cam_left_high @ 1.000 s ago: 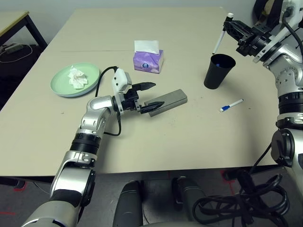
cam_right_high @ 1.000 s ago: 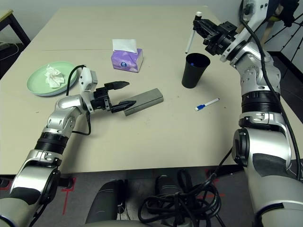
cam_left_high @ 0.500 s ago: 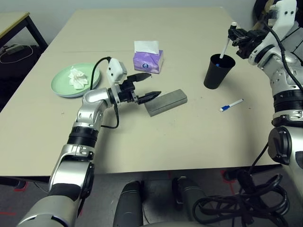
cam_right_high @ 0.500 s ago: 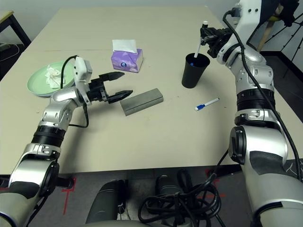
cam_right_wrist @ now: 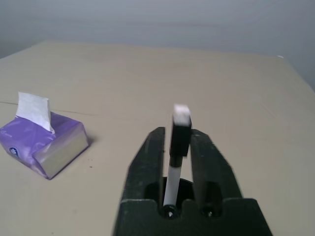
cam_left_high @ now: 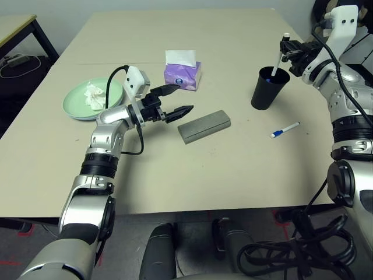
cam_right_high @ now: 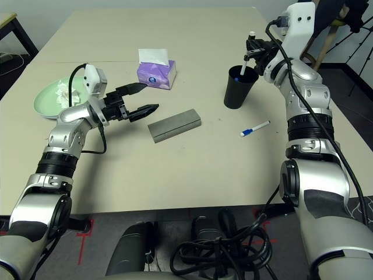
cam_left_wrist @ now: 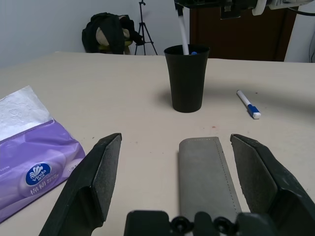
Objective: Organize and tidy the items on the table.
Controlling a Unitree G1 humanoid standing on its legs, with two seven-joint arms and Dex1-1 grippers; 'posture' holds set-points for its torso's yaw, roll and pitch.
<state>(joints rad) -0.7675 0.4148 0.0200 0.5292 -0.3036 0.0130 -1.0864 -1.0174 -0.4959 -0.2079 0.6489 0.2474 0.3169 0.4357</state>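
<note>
While the right fingers (cam_right_wrist: 170, 152) bracket an upright pen (cam_right_high: 247, 53) with its lower end in the black cup (cam_right_high: 239, 87), upper right, whether they still grip is unclear; the left fingers (cam_left_high: 172, 100) hover spread above the tabletop (cam_left_high: 233, 169), left of the centred grey glasses case (cam_left_high: 204, 126).

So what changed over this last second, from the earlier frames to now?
The right gripper carried the white black-capped pen from above the black plastic cup down into it. The open left gripper pulled back off the grey rectangular glasses case, toward the green round plate. The purple tissue box and blue-white pen stayed put.
</note>
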